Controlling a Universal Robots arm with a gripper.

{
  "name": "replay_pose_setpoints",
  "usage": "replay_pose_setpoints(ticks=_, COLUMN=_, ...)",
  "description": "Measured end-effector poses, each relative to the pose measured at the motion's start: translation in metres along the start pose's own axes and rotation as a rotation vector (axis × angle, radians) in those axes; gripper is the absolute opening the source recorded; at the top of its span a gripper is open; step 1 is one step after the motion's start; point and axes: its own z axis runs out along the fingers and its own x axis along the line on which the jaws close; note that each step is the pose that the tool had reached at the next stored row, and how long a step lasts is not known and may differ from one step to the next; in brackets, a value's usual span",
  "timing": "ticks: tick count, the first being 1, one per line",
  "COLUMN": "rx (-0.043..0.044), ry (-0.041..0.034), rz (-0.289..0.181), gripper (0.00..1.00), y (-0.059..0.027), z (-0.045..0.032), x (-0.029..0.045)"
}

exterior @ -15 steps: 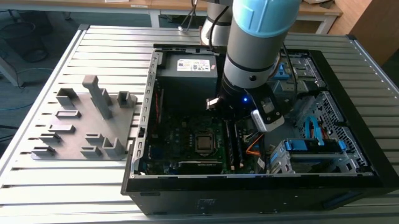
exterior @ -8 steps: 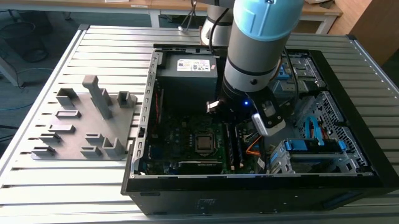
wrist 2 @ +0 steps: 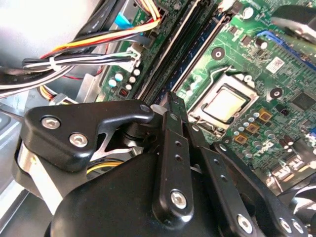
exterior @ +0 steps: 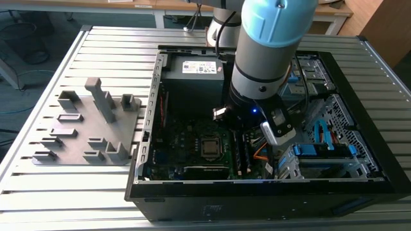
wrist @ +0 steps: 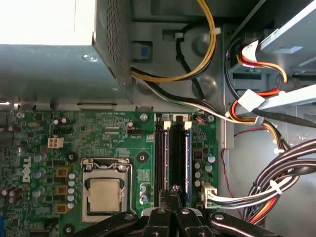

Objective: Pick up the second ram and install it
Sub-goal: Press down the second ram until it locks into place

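Second ram (wrist: 177, 153) seems to stand on edge in the motherboard (wrist: 113, 143) slot beside the other stick (wrist: 160, 153). Your end effector (wrist: 174, 190) is closed, fingertips together, holding nothing you can see, right over the middle part of it. Its long axis runs along the slots, toward the power-supply box (wrist: 49, 69). Pressing at one end only could, I judge, leave the far end unseated or tilt the stick; the cables (wrist: 256, 192) lie near.
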Motion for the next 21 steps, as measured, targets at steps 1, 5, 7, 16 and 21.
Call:
replay_pose_setpoints(ticks=1, rx=0.0005, ry=0.0, rz=0.0, gripper=0.1, y=-0.0004, z=0.0001, x=0.0)
replay_pose_setpoints(ticks=5, rx=0.0067, ry=0.0, rz=-0.001, gripper=0.1, y=-0.0039, z=0.0011, x=-0.0002)
replay_pose_setpoints(ticks=7, rx=0.0085, ry=-0.0001, rz=0.0, gripper=0.1, y=-0.0094, z=0.0014, x=-0.0002)
replay_pose_setpoints(ticks=16, rx=0.0736, ry=-0.0011, rz=-0.003, gripper=0.1, y=-0.0259, z=0.0029, x=-0.0003)
replay_pose_setpoints(ticks=21, rx=0.0838, ry=-0.0012, rz=-0.003, gripper=0.1, y=-0.0264, z=0.0054, x=-0.0003)
